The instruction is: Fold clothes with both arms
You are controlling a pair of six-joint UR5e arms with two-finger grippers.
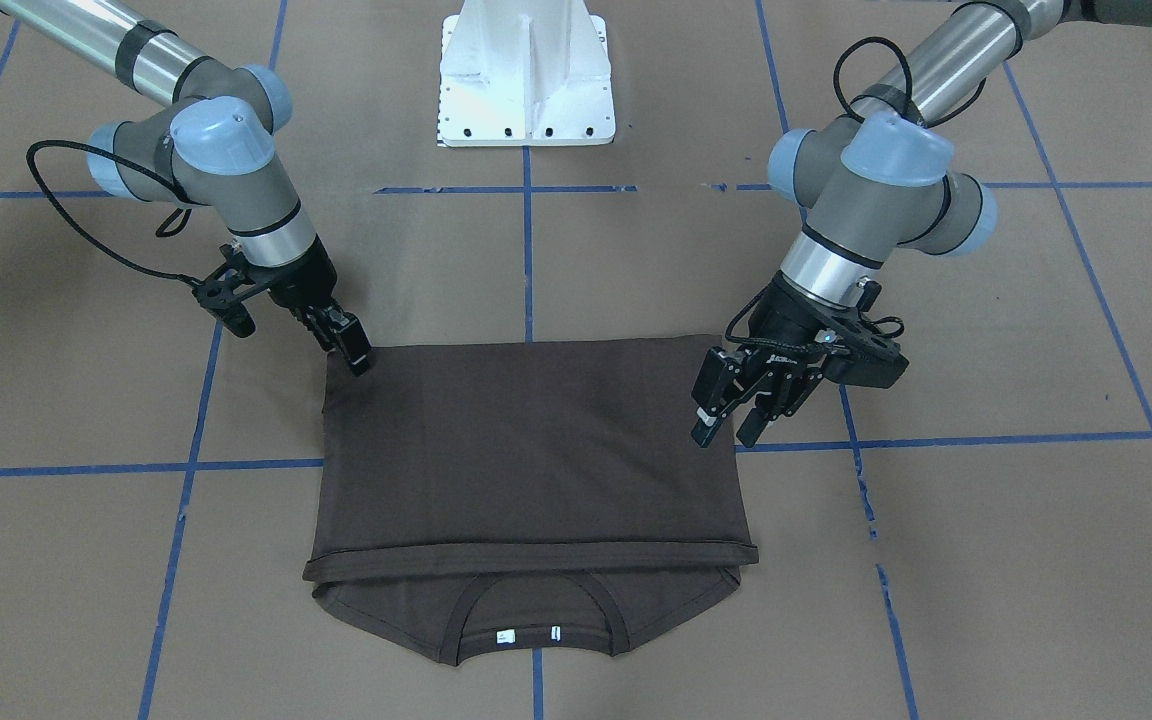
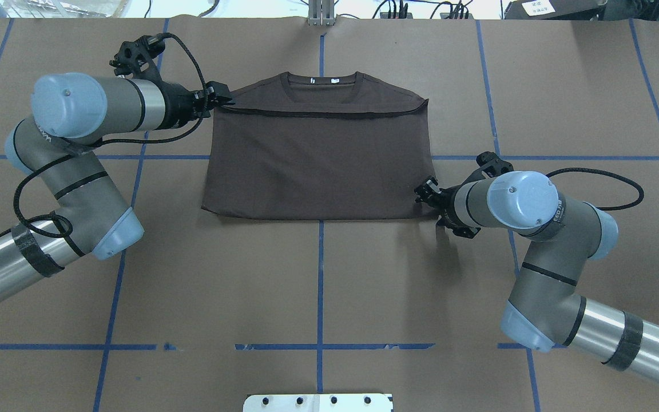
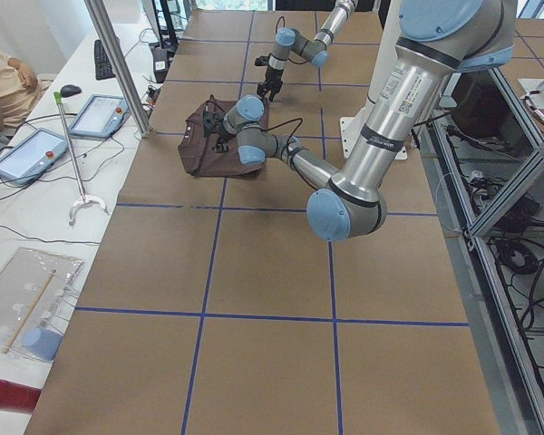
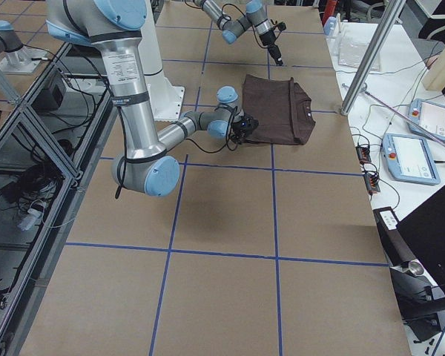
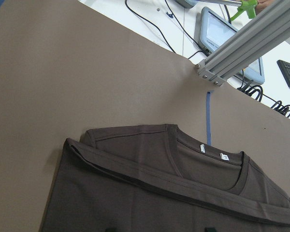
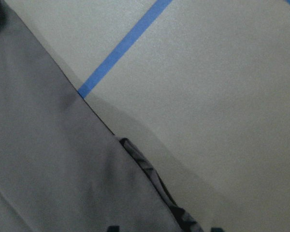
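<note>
Dark brown T-shirt (image 1: 526, 440), 2 white neck tags (image 1: 507, 634); brown table (image 1: 986, 580) gridded with blue tape lines (image 1: 66, 469); silver-grey arms (image 1: 946, 78), pale blue joint caps (image 1: 896, 148).

left arm (image 2: 86, 191), right arm (image 2: 547, 274): silver-grey tubes, pale blue joint caps (image 2: 66, 103), black cables (image 2: 621, 194), black bands (image 2: 35, 252).

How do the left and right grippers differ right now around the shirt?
The left gripper hangs above the shirt near its collar end; the right gripper sits low at the diagonally opposite folded corner. The left wrist view shows the whole collar from height; the right one shows only the shirt's edge close up. Both have jaws open, and neither holds cloth.
</note>
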